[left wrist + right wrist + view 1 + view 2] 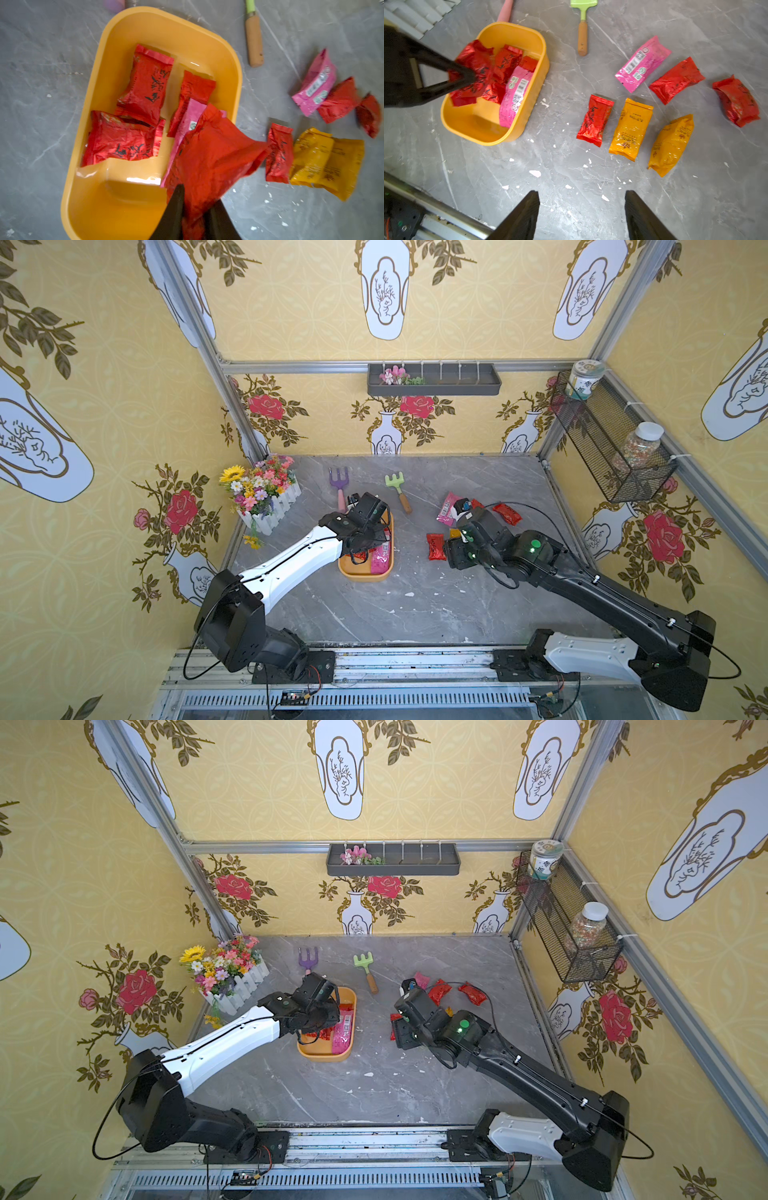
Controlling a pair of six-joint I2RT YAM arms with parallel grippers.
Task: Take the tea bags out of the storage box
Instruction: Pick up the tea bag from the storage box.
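Observation:
The yellow-orange storage box (99,197) (361,572) lies on the grey table, in both top views under my left wrist. My left gripper (197,199) is shut on a crumpled red tea bag (212,153), held above the box's right side. Inside the box lie three red tea bags (145,83) and a pink one (515,95). On the table to the right of the box lie a pink sachet (641,62), three red ones (595,120) and two golden ones (630,128). My right gripper (582,194) hangs open over bare table near them, holding nothing.
A purple rake (340,483) and a green rake (397,489) lie behind the box. A flower planter (266,493) stands at the back left. A dark wall tray (434,381) and a wire basket with jars (611,448) hang on the walls.

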